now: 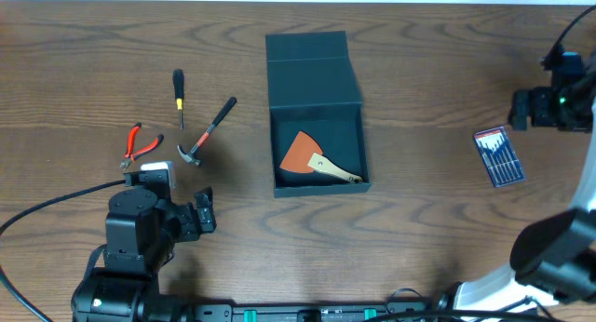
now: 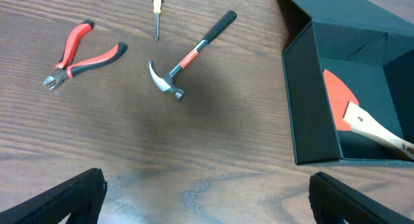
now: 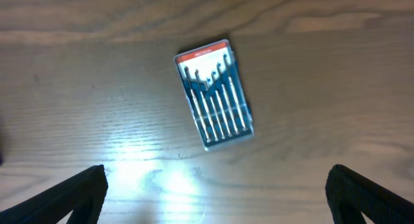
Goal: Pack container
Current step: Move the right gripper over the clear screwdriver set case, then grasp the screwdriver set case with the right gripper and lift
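The dark teal-grey container (image 1: 273,145) stands open at the table's middle, its flap lid laid back on the far side. An orange scraper with a wooden handle (image 1: 312,159) lies inside. The left wrist view also shows the container (image 2: 310,107) and the scraper (image 2: 362,117). A hammer (image 1: 207,131), a screwdriver (image 1: 179,97) and red pliers (image 1: 140,143) lie left of the container. A blue screwdriver set (image 1: 498,156) lies at the right. My left gripper (image 2: 207,185) is open and empty, near the hammer (image 2: 187,56). My right gripper (image 3: 217,179) is open and empty above the set (image 3: 215,93).
In the left wrist view the pliers (image 2: 81,52) lie at the left and the screwdriver (image 2: 156,13) at the top. Cables run along the table's front left. The right arm's base sits at the front right corner (image 1: 559,257).
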